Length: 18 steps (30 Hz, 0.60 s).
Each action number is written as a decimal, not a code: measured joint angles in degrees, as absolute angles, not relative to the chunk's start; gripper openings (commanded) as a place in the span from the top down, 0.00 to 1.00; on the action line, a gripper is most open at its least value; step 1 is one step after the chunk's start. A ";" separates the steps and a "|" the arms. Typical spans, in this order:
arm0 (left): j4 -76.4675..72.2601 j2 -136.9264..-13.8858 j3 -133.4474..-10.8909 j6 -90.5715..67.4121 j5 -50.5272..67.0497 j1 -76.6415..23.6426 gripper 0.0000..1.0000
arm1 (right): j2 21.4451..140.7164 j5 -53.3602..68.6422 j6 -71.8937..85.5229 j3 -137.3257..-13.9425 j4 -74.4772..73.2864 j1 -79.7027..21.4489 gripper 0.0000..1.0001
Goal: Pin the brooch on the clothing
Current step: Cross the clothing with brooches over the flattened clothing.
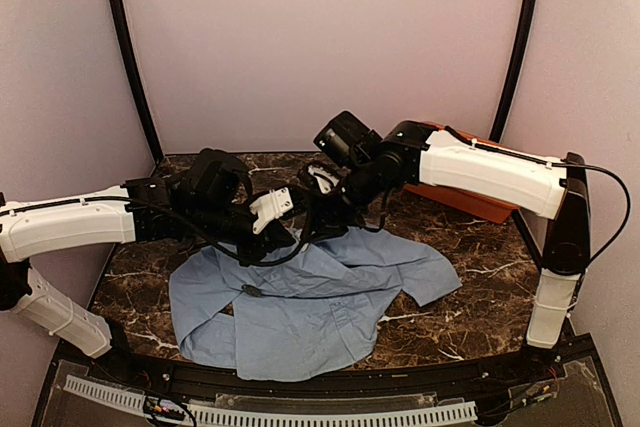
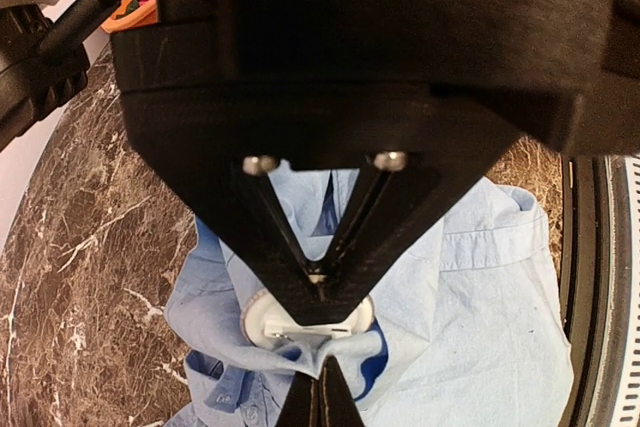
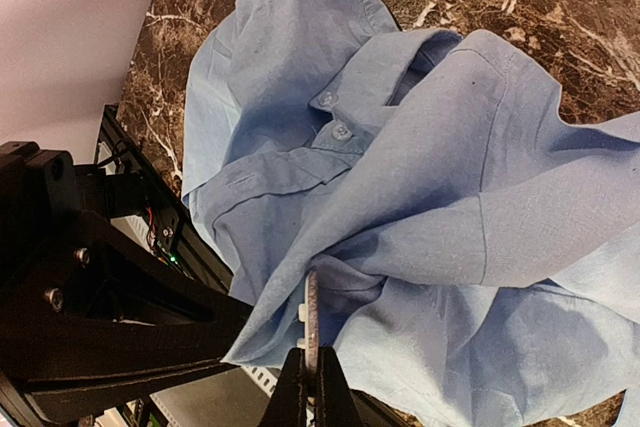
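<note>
Centrally, both grippers are meeting at the brooch [image 2: 300, 325], just above the shirt [image 1: 330, 307].

The left gripper [image 2: 320, 292] is pointing down with its fingers pressed together and its tips pinching a fold of the light blue cloth beside the round, pale-faced disc. The right gripper [image 3: 310, 372] is holding its fingers clamped on the disc's thin edge, with a fold of the light blue cloth bunching up against it. The rest of the shirt is lying crumpled on the dark marble table [image 1: 480, 297], collar and buttons showing. An orange-red bin [image 1: 470, 202] is standing behind the right arm.
</note>
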<state>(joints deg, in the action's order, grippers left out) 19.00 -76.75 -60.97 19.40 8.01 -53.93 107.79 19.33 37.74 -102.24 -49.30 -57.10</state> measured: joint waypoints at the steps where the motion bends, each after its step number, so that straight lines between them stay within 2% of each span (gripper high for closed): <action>1: 19.03 -76.75 -60.97 19.40 7.97 -53.93 0.99 | 107.79 19.55 37.45 -102.19 -49.30 -57.12 1.00; 18: 19.42 -76.82 -60.95 19.86 7.84 -54.24 0.99 | 107.72 22.57 33.15 -101.56 -49.30 -57.39 1.00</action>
